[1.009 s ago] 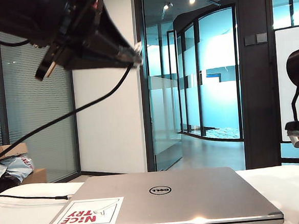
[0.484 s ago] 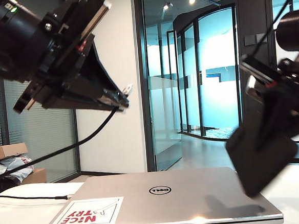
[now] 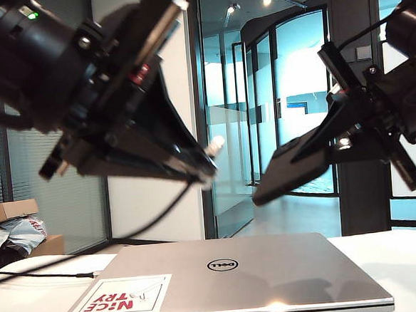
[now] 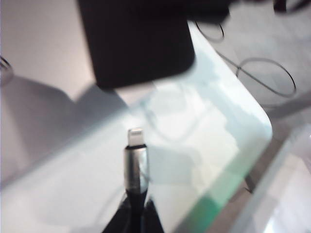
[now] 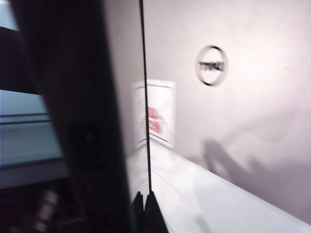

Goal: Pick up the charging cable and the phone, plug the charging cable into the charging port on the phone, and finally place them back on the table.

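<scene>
a white table [image 3: 18,298] carries a closed silver laptop [image 3: 231,276] with a red sticker [image 3: 121,296]; behind stand glass partitions [image 3: 290,100] and a corridor. the left gripper [image 3: 198,172], up at left, is pressed together on the cable [image 4: 135,165], its plug tip aimed right. the right gripper [image 3: 346,143], up at right, pinches the phone [image 3: 291,168], tilted down-left, well above the laptop and apart from the plug.

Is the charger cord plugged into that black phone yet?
Not yet. The thin black charging cable's silver tip, in the left gripper, has air before the flat black phone, held by the right gripper.
</scene>
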Motion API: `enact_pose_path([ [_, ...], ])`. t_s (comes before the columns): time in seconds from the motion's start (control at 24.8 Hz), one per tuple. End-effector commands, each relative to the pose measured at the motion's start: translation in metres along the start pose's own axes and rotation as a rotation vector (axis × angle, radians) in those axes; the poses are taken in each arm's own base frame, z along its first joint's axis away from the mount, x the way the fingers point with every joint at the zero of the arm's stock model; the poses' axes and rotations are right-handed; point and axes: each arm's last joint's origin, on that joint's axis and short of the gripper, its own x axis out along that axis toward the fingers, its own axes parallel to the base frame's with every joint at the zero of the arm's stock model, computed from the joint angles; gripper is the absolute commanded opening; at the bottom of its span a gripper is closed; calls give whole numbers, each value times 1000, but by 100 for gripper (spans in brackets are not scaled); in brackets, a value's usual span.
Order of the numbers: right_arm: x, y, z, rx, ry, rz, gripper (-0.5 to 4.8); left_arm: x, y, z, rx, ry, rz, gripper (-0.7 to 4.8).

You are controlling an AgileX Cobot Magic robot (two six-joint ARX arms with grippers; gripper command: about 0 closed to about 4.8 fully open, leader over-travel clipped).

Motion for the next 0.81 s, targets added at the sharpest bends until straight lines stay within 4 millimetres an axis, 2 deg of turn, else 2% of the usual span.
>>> enact_pose_path([
  [0.04, -1, 9, 6, -55, -54, 144, -5, 6, -7, -4, -58, 9, -36, -8],
  [0.4, -2, 15, 7, -43, -74, 301, -4, 16, -15, -1, -238, -43, -102, -8],
  [0.57, 2, 12, 10, 69, -34, 336, -4, 16, -17, 2, -315, -64, -122, -8],
  [0.81, 5, 6, 9, 101, -13, 328, -5, 20, -15, -2, -314, -44, -106, -8],
])
